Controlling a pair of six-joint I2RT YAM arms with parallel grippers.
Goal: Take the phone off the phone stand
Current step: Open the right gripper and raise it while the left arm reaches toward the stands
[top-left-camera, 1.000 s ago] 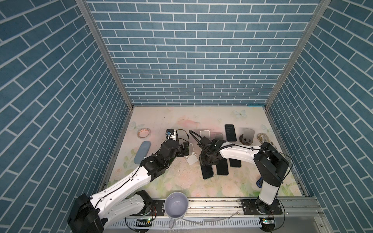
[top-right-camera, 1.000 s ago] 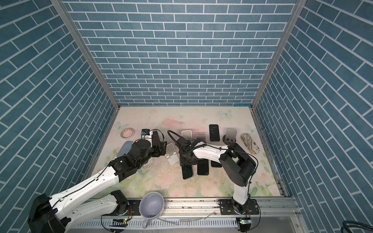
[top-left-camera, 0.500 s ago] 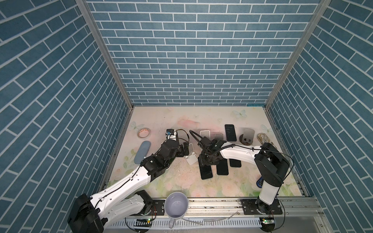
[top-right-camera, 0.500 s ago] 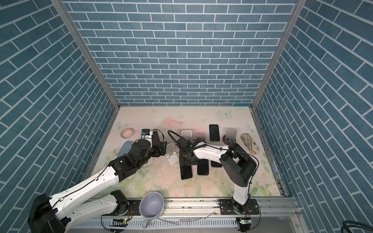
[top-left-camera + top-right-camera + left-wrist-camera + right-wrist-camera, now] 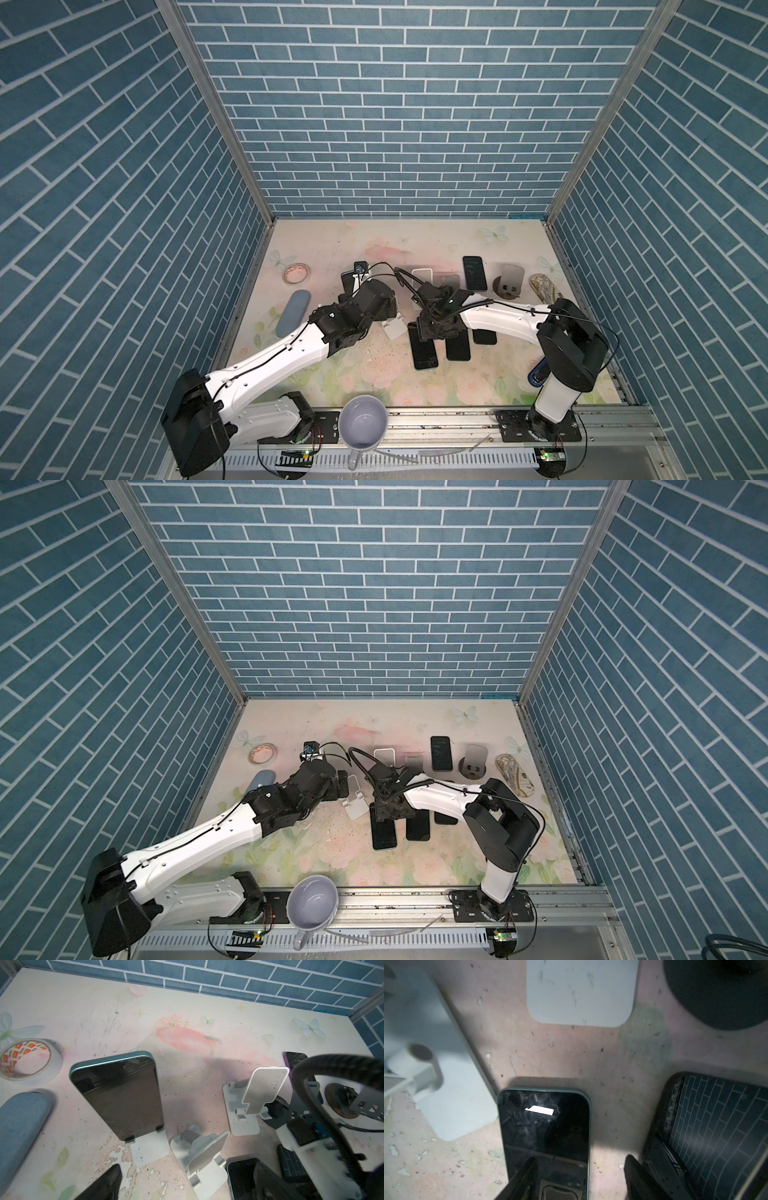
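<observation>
The walls [image 5: 382,104] are teal-blue brick with thin white joints. The table [image 5: 187,1001] is cream, printed with pink blossoms, green leaves and pale butterflies (the print flakes to white in patches). The phone [image 5: 120,1097] has a black screen and a teal-green rim; its phone stand [image 5: 149,1151] is pale grey-white. The tape roll [image 5: 27,1061] is white, with red and orange labels inside its core. The pouch [image 5: 18,1122] is a soft denim blue. The mug [image 5: 363,424] is pale lavender. The left arm [image 5: 270,365] and right arm [image 5: 498,320] are white with black joints. The oval case [image 5: 545,287] is cream with gold marbling.
</observation>
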